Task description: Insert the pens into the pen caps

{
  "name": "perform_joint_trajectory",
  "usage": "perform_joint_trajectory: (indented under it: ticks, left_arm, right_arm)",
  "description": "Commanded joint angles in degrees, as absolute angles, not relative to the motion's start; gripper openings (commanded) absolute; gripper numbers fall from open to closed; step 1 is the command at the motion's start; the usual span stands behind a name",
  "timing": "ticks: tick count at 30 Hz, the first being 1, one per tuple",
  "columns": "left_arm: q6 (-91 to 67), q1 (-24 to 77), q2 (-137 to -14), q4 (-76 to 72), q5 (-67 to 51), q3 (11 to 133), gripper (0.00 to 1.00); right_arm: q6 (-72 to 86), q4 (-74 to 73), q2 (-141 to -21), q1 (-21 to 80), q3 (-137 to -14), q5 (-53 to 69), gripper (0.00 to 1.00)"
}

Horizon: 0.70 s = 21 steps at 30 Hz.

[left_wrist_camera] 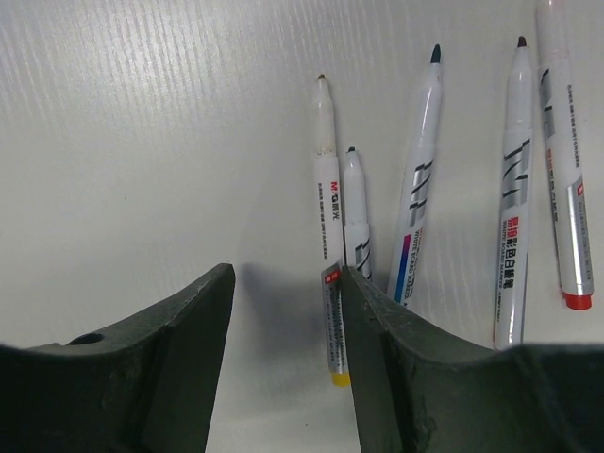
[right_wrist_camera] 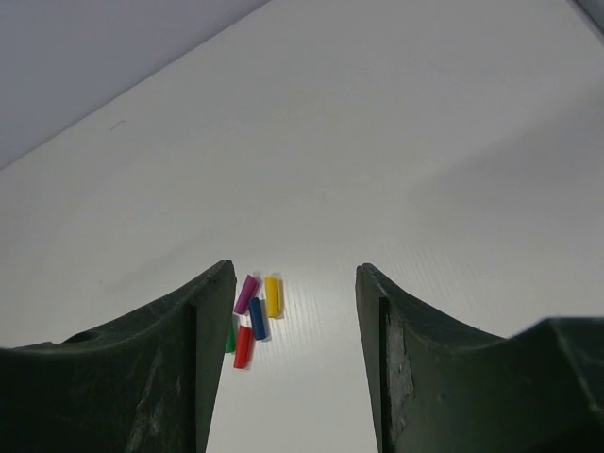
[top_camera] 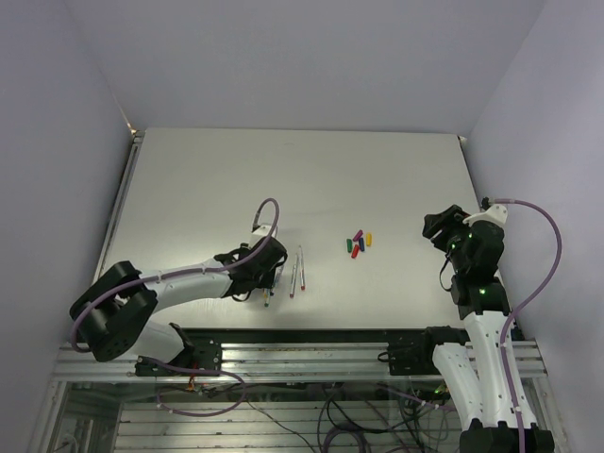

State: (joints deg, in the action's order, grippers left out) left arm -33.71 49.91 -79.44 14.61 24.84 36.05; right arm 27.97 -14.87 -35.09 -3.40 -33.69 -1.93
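Observation:
Five whitish pens lie side by side on the table [top_camera: 377, 179], uncapped. In the left wrist view the yellow-ended pen [left_wrist_camera: 329, 283] lies just inside my right finger [left_wrist_camera: 377, 359], and a second pen [left_wrist_camera: 356, 212] runs under that finger. The other three pens [left_wrist_camera: 415, 198] [left_wrist_camera: 514, 226] [left_wrist_camera: 564, 179] lie to the right. My left gripper [left_wrist_camera: 286, 276] [top_camera: 272, 261] is open, low over the pens. The five caps [top_camera: 360, 243] lie in a cluster: purple [right_wrist_camera: 246, 293], yellow [right_wrist_camera: 273, 296], blue [right_wrist_camera: 257, 318], red [right_wrist_camera: 243, 346], green [right_wrist_camera: 229, 337] half hidden. My right gripper [right_wrist_camera: 294, 274] [top_camera: 438, 226] is open and empty, right of the caps.
Two pens [top_camera: 300, 269] show beside the left gripper in the top view. A metal frame rail [top_camera: 302, 354] runs along the table's near edge. Grey walls [top_camera: 57, 142] close in the left, right and back sides.

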Motion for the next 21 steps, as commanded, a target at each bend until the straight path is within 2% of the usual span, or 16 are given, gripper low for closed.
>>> perform_joint_trajectory:
  ticks: [1,21]
  left_arm:
    - [-34.57,50.46,-80.29,15.6,25.41,38.07,0.6]
    - [-37.1,50.56,-84.74,24.02,22.68,41.28,0.48]
  right_arm:
    - [27.25,-14.32,-34.61,-3.6,-33.74,-1.85,0.54]
    - [27.42,-14.55,-34.63,-3.61,-34.13,-2.85,0.54]
